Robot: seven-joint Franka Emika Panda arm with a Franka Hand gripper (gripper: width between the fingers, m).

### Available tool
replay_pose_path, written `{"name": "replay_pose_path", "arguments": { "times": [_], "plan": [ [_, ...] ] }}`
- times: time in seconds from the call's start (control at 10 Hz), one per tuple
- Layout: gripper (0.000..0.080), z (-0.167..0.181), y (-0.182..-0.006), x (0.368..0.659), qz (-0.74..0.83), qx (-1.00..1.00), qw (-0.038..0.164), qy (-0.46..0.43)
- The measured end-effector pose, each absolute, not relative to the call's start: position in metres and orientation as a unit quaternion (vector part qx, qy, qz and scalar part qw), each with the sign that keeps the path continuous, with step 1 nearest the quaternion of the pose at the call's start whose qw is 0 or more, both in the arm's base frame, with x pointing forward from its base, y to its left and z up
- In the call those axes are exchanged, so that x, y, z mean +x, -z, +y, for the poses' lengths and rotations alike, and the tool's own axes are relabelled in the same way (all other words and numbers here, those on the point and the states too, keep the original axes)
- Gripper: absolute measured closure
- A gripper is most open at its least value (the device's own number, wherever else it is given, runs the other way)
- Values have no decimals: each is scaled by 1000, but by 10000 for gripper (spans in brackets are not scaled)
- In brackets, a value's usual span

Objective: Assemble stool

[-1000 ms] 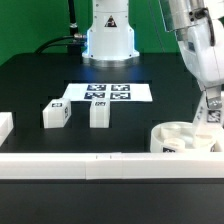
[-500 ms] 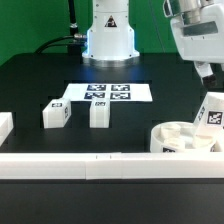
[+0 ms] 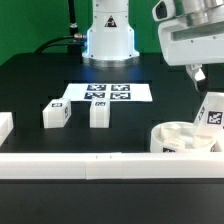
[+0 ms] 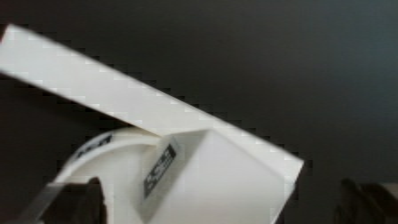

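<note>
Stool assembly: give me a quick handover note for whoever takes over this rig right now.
Gripper: open, empty, raised above the seat, touching nothing.
Seat: on the table at the exterior view's right, behind the front rail.
Done: a tilted leg stands on the seat; whether it sits fully in a socket cannot be told.
Left: a loose leg and a second loose leg stand by the marker board, not yet fitted.

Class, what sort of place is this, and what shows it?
Probably a robotics lab bench: a white robot arm on a black table, the flat white marker board, and tagged white plastic leg blocks.
</note>
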State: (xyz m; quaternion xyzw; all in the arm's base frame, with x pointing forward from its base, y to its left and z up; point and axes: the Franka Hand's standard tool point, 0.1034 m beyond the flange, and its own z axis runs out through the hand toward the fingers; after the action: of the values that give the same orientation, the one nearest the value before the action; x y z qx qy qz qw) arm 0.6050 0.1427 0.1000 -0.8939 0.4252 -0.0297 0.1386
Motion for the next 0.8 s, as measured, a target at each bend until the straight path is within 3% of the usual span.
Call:
{"name": "replay_pose_path", "arguments": {
  "times": [0.1,0.5,0.8],
  "plan": [
    [151,146,-102,606,371,-919,129,38],
    [151,152,-104,607,253,-958,121,63],
    [151,158,-102,605,51,-992,82,79]
  ]
}}
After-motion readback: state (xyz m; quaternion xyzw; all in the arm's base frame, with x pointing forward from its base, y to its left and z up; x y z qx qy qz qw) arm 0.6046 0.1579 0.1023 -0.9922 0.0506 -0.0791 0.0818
